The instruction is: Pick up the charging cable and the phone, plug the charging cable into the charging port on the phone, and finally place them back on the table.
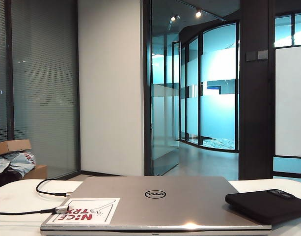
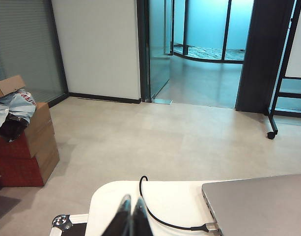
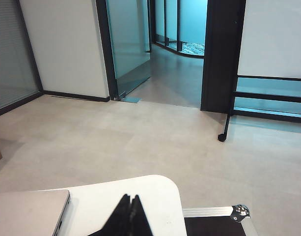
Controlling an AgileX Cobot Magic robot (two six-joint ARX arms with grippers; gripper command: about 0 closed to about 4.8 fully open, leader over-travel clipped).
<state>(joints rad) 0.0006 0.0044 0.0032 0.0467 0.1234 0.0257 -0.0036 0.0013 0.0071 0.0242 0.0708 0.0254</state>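
Bright, even daylight – ceiling spotlights (image 1: 198, 14) glare, laptop (image 1: 155, 201) edge glints – all views sharp.

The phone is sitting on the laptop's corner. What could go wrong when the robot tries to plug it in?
1. The phone overhangs the laptop edge; a nudge might tip it onto the table.
2. The charging cable plug rests on the laptop's sticker; it's thin and could slip from the fingers.
3. Both the left gripper and right gripper are shut, so they must open first.
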